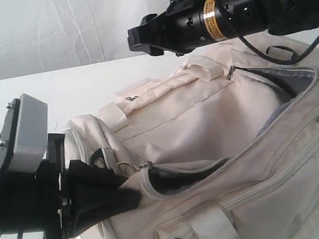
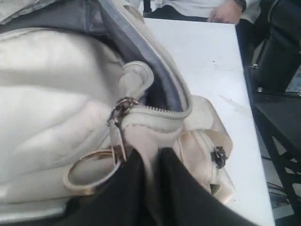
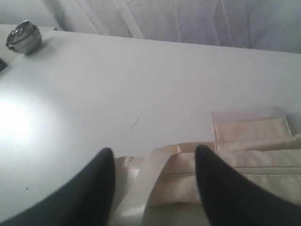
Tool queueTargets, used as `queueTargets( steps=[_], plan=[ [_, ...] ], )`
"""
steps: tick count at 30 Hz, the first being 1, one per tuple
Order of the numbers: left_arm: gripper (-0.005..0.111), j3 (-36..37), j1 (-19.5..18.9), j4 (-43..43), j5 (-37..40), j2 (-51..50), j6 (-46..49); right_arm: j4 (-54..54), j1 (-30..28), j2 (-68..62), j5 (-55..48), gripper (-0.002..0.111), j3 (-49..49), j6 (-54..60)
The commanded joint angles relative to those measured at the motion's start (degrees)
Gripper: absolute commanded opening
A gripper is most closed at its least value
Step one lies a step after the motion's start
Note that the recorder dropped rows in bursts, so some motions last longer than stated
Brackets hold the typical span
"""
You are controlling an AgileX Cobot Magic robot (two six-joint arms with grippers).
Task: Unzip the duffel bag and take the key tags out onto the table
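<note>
Zipper tape [image 2: 141, 52] is gaping apart along the top of the duffel bag [image 1: 208, 117], which is lying on the white table [image 3: 117, 84]. The unzipping is looking done or nearly so, and reaching inside is, by my reading, becoming the step in hand. The left gripper [image 2: 149, 157] is pinching a fold of cream fabric at the bag's end, jaws narrow, just beside the zipper slider [image 2: 121, 106] and a metal ring [image 2: 89, 172]. The right gripper [image 3: 154, 153] is hovering over a webbing handle [image 3: 150, 179], jaws standing wide and holding nothing. The key tags are not showing in any view; presumably they are sitting inside. The next move is calling for the right arm to swing over the opening and dip in while the left is bracing the bag.
</note>
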State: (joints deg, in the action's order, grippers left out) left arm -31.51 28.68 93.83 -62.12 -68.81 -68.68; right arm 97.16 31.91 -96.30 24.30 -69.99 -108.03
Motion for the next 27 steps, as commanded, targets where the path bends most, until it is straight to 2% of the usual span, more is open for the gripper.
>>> queueTargets(
  steps=[1,4,10,18,27],
  plan=[
    [0.032,0.25,0.7,1.75,-3.77,0.78,-1.06,2.79,0.35,4.44,8.64,0.063,-0.09,2.41],
    [0.039,0.25,0.7,1.75,-1.91,0.78,-1.81,2.79,0.35,8.0,14.74,0.061,-0.09,4.58],
    [0.046,0.25,0.7,1.5,2.78,0.78,-1.81,2.79,0.35,14.28,21.57,0.051,2.17,4.58],
    [0.058,0.25,0.7,1.5,3.73,0.78,-1.81,2.79,0.12,18.04,27.02,0.051,11.55,6.7],
    [0.059,0.25,0.7,2.03,7.0,0.78,-1.81,2.79,0.12,20.92,35.39,0.05,21.75,8.06]
  ],
)
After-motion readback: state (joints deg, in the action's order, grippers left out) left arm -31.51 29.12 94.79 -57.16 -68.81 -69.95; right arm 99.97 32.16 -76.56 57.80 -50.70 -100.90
